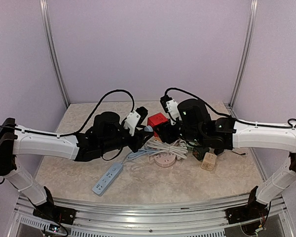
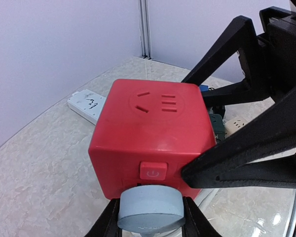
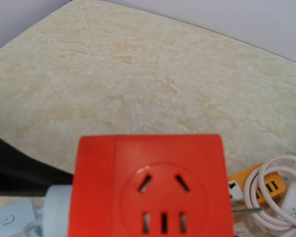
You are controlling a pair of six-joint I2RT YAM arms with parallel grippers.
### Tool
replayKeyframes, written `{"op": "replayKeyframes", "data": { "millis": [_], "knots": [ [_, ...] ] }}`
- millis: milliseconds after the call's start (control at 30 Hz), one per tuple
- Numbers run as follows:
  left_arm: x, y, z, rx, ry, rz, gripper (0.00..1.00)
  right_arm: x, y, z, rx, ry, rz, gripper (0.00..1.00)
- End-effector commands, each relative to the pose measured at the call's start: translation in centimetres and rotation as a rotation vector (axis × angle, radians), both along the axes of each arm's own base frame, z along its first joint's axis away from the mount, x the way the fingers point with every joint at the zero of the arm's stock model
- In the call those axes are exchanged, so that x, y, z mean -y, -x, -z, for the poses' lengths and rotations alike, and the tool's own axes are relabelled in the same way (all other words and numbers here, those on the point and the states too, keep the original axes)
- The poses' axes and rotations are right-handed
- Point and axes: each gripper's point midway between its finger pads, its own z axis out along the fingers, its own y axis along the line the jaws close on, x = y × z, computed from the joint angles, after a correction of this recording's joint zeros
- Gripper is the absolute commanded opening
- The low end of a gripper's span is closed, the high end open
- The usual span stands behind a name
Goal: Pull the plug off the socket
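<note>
Grey plug (image 2: 149, 207) between left jaws (clamped)

left arm (image 1: 44, 143) and right arm (image 1: 266, 136) same build: white moulded link shells, black joint housings, black bases. thin black cable (image 1: 113, 92) loops over each wrist, white camera block (image 1: 133, 121) there. right tool (image 1: 163, 132): matte black angular fingers (image 2: 246, 163), small holes along edge.

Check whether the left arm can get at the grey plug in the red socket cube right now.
Probably yes: the left claw is closed on the grey plug, while the right claw clamps the red socket cube. Nothing stands in its way.
</note>
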Motion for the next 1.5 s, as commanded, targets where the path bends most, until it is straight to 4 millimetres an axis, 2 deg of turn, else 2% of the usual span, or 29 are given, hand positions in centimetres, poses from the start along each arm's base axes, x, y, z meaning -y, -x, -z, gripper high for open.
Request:
{"op": "replayKeyframes", "data": {
  "millis": [0,367,533,600,767,967,1133,1467],
  "knots": [
    [0.9,1.0,-0.3,-0.003,0.031,0.054,0.04,1.3,-1.9,-3.7,0.09,-0.09,0.11,0.0],
    [-0.7,1.4,-0.9,-0.052,0.097,0.156,0.04,-0.7,1.9,-6.7,0.168,-0.233,-0.166,0.0],
    [-1.1,1.6,-1.2,-0.076,0.128,0.183,0.04,-2.3,3.8,-7.2,0.169,-0.258,-0.31,0.0],
    [-1.1,1.7,-1.2,-0.078,0.131,0.188,0.04,-2.6,3.9,-7.0,0.165,-0.256,-0.33,0.0],
    [-1.5,1.6,-1.2,-0.072,0.132,0.169,0.04,-2.8,3.5,-6.4,0.147,-0.253,-0.312,0.0],
    [-1.3,1.6,-1.2,-0.002,0.09,0.106,0.01,-0.5,0.5,-5.7,0.137,-0.187,-0.09,0.0],
    [-0.9,1.7,-1.2,0.019,0.079,0.083,0.01,0.8,-1.0,-4.9,0.117,-0.127,0.036,0.0],
    [-0.8,1.3,-1.0,0.018,0.062,0.06,0.01,2.3,-2.3,-3.5,0.09,-0.053,0.16,0.0]
  ]
}}
